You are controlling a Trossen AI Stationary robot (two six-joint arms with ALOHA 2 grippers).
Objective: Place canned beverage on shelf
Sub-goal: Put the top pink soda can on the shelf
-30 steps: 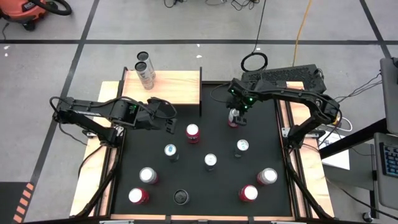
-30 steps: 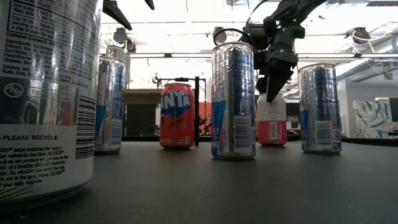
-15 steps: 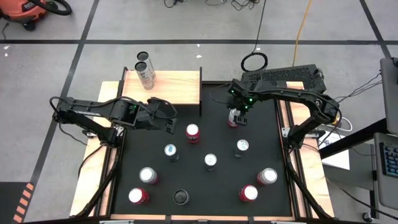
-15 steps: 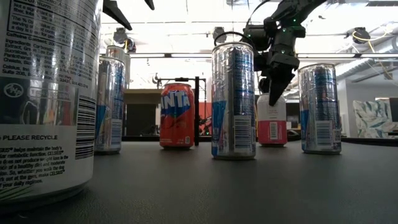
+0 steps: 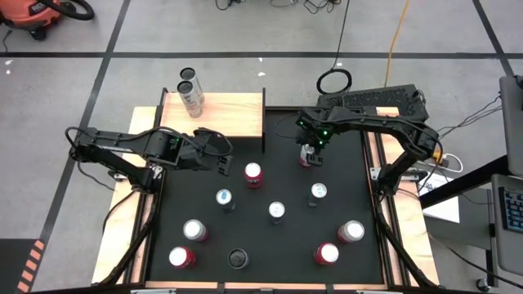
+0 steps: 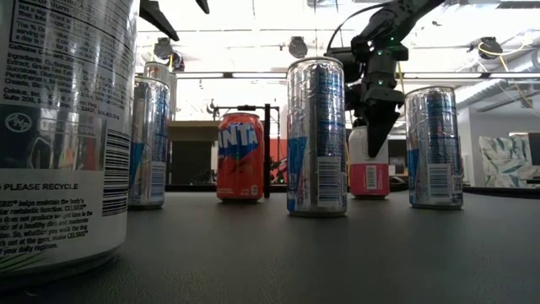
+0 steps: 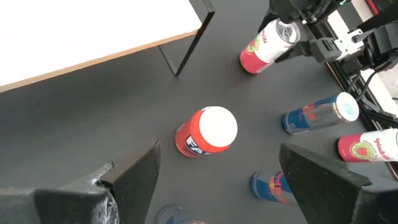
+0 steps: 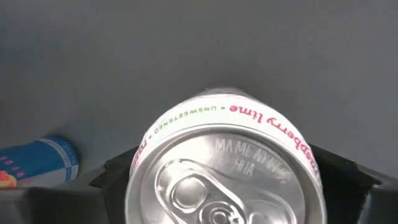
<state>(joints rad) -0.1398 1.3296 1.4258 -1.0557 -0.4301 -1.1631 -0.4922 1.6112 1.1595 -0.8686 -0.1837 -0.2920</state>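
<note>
On the far left of the table the shelf (image 5: 225, 114), a pale wood board on thin black supports, carries two tall silver cans (image 5: 190, 91) standing close together at its far left corner. Just in front of it the left gripper (image 5: 221, 155) hangs over the black mat (image 5: 270, 245) with its two fingers spread wide and nothing between them; in the left wrist view those fingers (image 7: 134, 177) frame an orange Fanta can (image 7: 206, 132) that stands upright on the mat, apart from both. That same can (image 5: 253, 174) sits just right of the left gripper in the high view. Nearer and to the right stand several more upright cans: a slim blue-and-silver can (image 5: 224, 198), a silver can (image 5: 277, 212) near the middle, another (image 5: 318, 193) right of it, and along the near edge a white-topped red can (image 5: 181, 257), a silver one (image 5: 194, 230), a dark-topped can (image 5: 238, 259), a second white-topped red can (image 5: 327, 253) and a white-and-pink can (image 5: 351, 232). At the far right of the mat the right gripper (image 5: 309, 155) is lowered straight over a white-and-pink raspberry lime can (image 6: 368, 169), which stands upright on the mat, well right of the shelf. In the right wrist view its fingers (image 8: 339, 171) stand on either side of the can's top (image 8: 224, 165), spread about as wide as the can; whether they press on it I cannot tell.
</note>
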